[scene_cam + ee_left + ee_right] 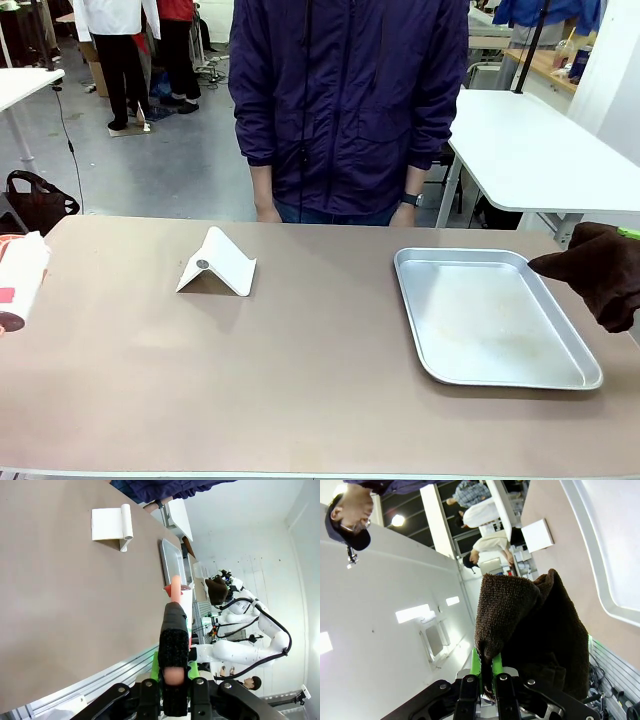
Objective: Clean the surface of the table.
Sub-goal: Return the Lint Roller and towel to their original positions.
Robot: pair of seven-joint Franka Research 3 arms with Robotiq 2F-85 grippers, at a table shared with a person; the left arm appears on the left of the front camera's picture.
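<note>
One tray (497, 372), one table (300, 380); right jaws pinch brown cloth (605, 272), left pinch a lint roller (174, 645).

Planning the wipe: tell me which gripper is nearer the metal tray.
Right. The right gripper, shut on a brown cloth, hangs beside the tray's right edge; the left gripper sits across the table at its left edge.

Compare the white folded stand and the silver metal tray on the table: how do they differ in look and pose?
The white folded stand is matte white and rises like a small tent; the silver metal tray is shiny metal and lies flat. The stand sits toward the robot's left, the tray toward its right. The tray covers far more of the table than the stand. Both rest on the table, apart from each other.
</note>
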